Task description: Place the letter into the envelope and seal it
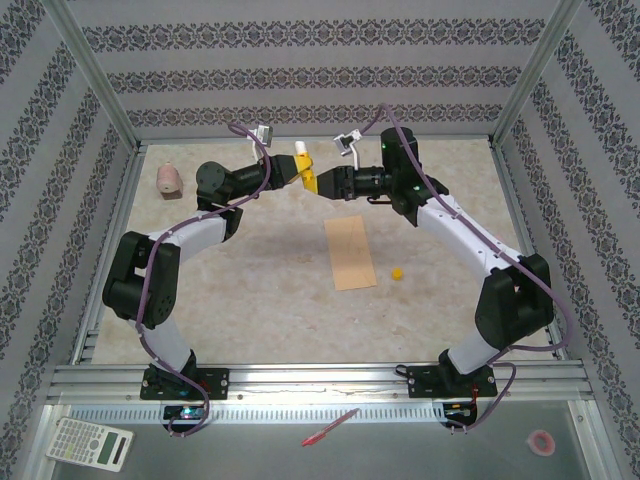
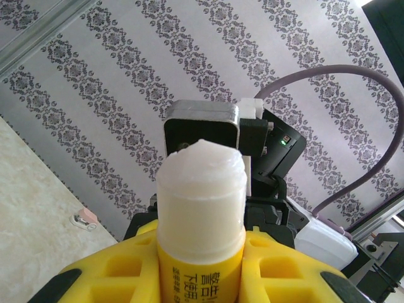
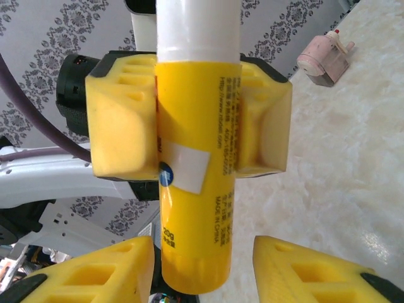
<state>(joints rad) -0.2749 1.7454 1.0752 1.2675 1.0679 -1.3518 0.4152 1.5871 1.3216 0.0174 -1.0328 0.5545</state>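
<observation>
The envelope [image 1: 350, 253] lies flat on the table [image 1: 250, 280], right of centre, between the two arms. A small cap [image 1: 397, 272] sits near its near-right corner, apart from it. Above the table's far middle, the left gripper [image 1: 299, 172] clasps the glue stick [image 1: 303, 160]. The right gripper [image 3: 202, 271] flanks the stick's base, its fingers [image 3: 101, 271] clear of it. What may be a small dispenser [image 1: 170, 180] sits far left. In front of the rail [image 1: 320, 380] lie a calculator [image 1: 90, 443], a pen [image 1: 330, 427] and a tape roll [image 1: 541, 442], left to right.

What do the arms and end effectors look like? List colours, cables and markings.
The left arm and right arm have white links, black joints and a purple-grey cable looped alongside. The left end effector and right end effector carry chunky yellow fingers with recessed pockets and black trim.
</observation>
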